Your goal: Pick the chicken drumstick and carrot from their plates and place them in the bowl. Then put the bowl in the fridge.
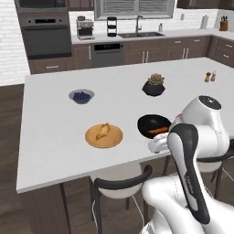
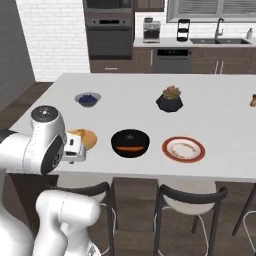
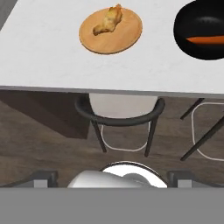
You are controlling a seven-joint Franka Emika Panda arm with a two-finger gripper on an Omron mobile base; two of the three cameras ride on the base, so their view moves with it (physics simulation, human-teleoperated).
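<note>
1. Black bowl (image 2: pixel 130 142) sits near the front edge of the island counter (image 1: pixel 55 137); the carrot (image 2: pixel 131 148) lies inside it, an orange strip across the bottom, also plain in the hand view (image 3: pixel 205 40).
2. Wooden plate (image 1: pixel 104 135) sits left of the bowl and apart from it, holding the chicken drumstick (image 1: pixel 103 131). In the hand view the drumstick (image 3: pixel 108 22) lies at a slant across the plate (image 3: pixel 127 37).
3. White plate with red-orange rim (image 2: pixel 183 149) is right of the bowl, nothing whole on it, only faint smears.
4. Small grey bowl (image 1: pixel 81 96) sits farther back on the left, filled with blueberries.
5. Dark faceted pot (image 2: pixel 169 103) with a succulent stands behind the black bowl, toward the far side.
6. Count: two plates, one black bowl, one blueberry bowl, one pot, one carrot, one drumstick. Two small shakers (image 1: pixel 210 77) stand at far right.
7. Gripper: the hand hangs off the near edge of the counter, looking down at a stool (image 3: pixel 118 109); the fingers are wide apart.
8. Surface: white island top, dark wood floor beneath, stools tucked along the near side.
9. Room: wall oven (image 1: pixel 45 34) far left, dishwasher (image 1: pixel 108 54), sink (image 1: pixel 139 34) under a window, coffee machine (image 1: pixel 84 28) on the back counter.
</note>
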